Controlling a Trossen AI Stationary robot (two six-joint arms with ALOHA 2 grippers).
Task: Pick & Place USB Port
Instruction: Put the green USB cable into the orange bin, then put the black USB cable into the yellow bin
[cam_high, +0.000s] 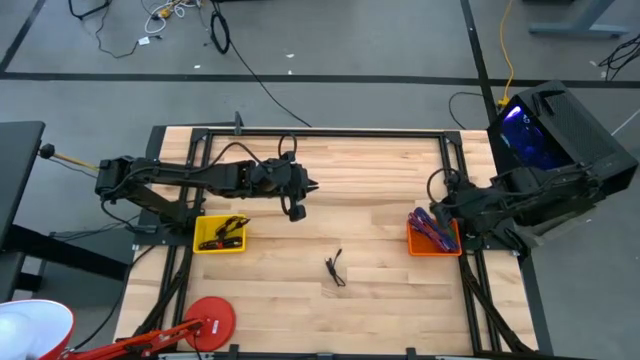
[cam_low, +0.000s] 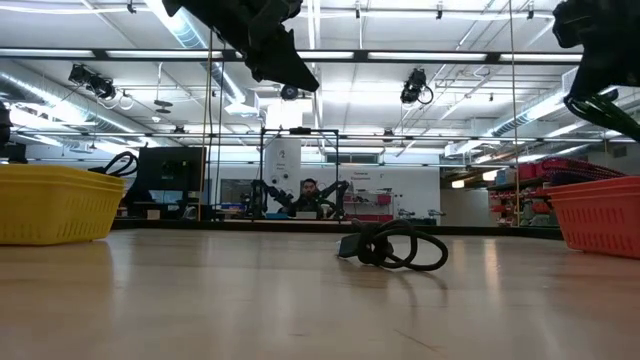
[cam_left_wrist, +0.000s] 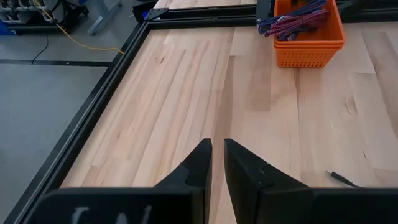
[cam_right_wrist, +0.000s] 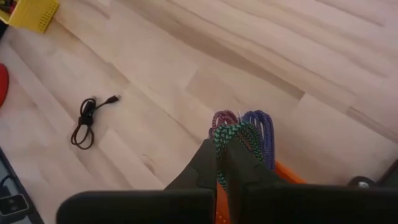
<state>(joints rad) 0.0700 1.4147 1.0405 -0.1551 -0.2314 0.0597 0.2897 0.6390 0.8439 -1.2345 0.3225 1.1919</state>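
A black USB cable (cam_high: 335, 268), loosely coiled, lies on the wooden table near its middle; it also shows in the low view (cam_low: 395, 247) and the right wrist view (cam_right_wrist: 87, 118). My left gripper (cam_high: 312, 185) hovers above the table's centre, shut and empty (cam_left_wrist: 217, 149). My right gripper (cam_high: 432, 222) is above the orange basket (cam_high: 447, 246) at the table's right, shut on a green braided cable (cam_right_wrist: 233, 134). Purple (cam_right_wrist: 261, 124) and maroon (cam_right_wrist: 221, 118) braided cables loop beside it. My right gripper pinches the green braided cable at a bend of its loop (cam_right_wrist: 225, 149) between the two fingers, coming from above the orange basket. The loop stands out past the fingertips. The fingers hide the rest of the cable, and I cannot tell whether the purple and maroon loops are also caught.
A yellow basket (cam_high: 220, 236) holding cables sits at the table's left. A red disc-shaped object (cam_high: 210, 322) lies at the near left corner. A black frame (cam_high: 330, 132) edges the table. Bare wood stretches between the two baskets around the black cable.
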